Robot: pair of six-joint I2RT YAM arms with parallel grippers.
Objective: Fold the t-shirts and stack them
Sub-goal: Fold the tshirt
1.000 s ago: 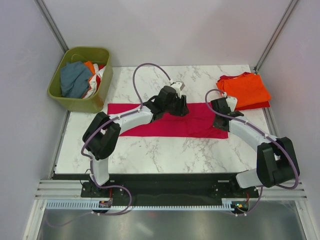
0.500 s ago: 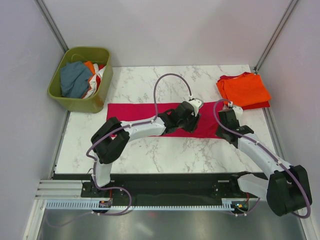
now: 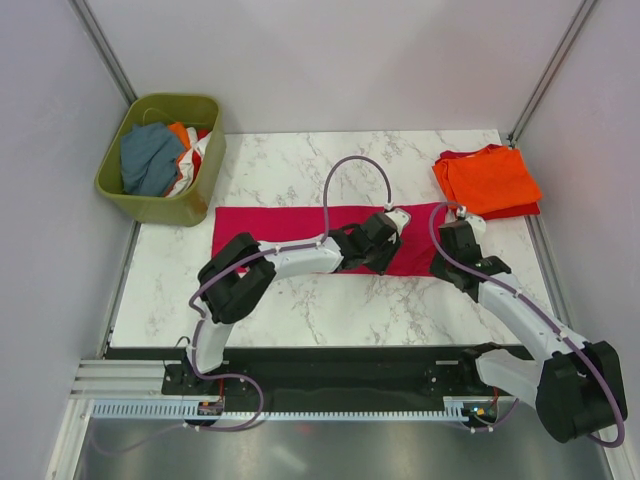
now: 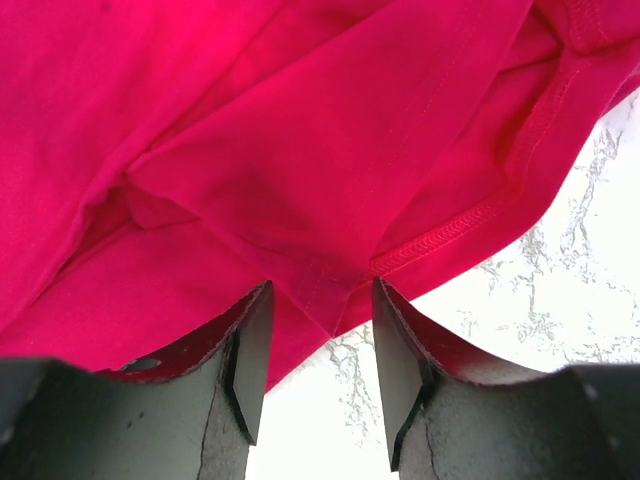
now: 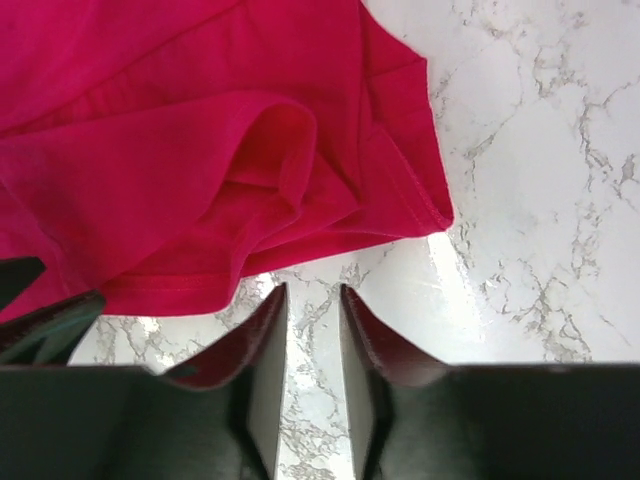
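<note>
A magenta-pink t-shirt [image 3: 270,225] lies folded into a long strip across the middle of the marble table. My left gripper [image 3: 393,223] hangs over the strip's right part, jaws open [image 4: 315,305]; a hemmed corner of the shirt [image 4: 300,150] sits just beyond the fingertips, not pinched. My right gripper [image 3: 452,228] is at the strip's right end, jaws a little open [image 5: 312,300], with bare marble between them and the shirt's rumpled edge [image 5: 180,150] just ahead. A folded orange t-shirt [image 3: 495,178] rests on a red one [image 3: 452,157] at the back right.
An olive-green basket [image 3: 125,190] stands off the table's back left corner, holding a blue-grey cloth [image 3: 148,158] and other bunched clothes. Grey walls close in on both sides. Bare marble [image 3: 330,300] shows in front of the strip.
My left gripper has come down toward the table and slightly toward the front of the strip. The right gripper has shifted slightly toward the front of the table, and its jaws have closed and then parted again.
</note>
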